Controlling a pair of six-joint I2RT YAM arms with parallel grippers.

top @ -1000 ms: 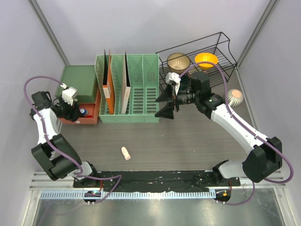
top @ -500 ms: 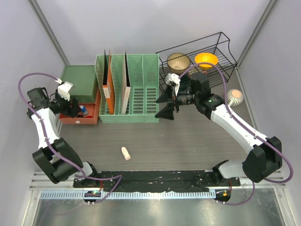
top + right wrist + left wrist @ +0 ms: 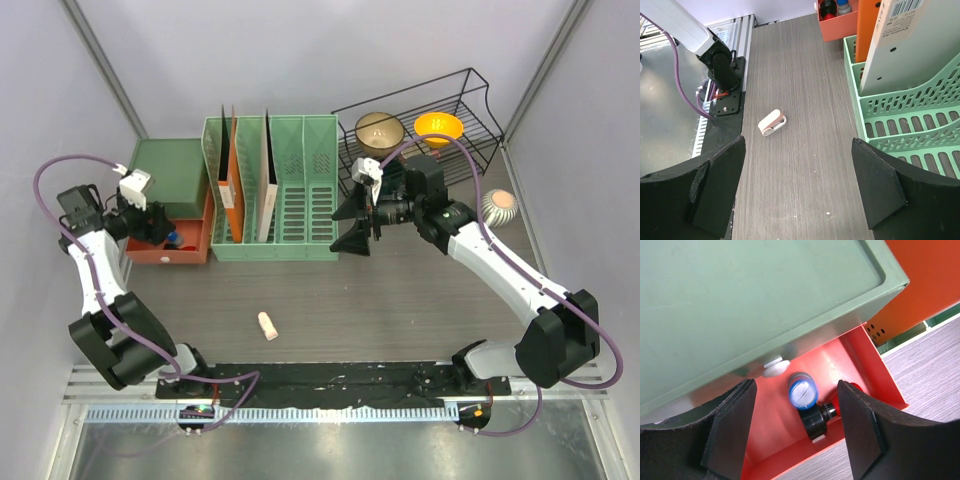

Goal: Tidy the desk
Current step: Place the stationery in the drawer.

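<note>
Stretching dark wood-grain desk (image 3: 420,300), pale walls (image 3: 300,60) around, left hand (image 3: 160,228) spread, right hand (image 3: 350,224) spread too

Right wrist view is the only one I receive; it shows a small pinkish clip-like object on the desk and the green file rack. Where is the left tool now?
Observer: The left tool hovers, open, at the open red drawer under the green box.
Operator: What lies in that drawer?
Observer: A blue-rimmed round cap lies in line with the gap of the open tool, ungripped.
Operator: And what stands at the far right corner?
Observer: A black wire rack holds a tan bowl and an orange bowl.
</note>
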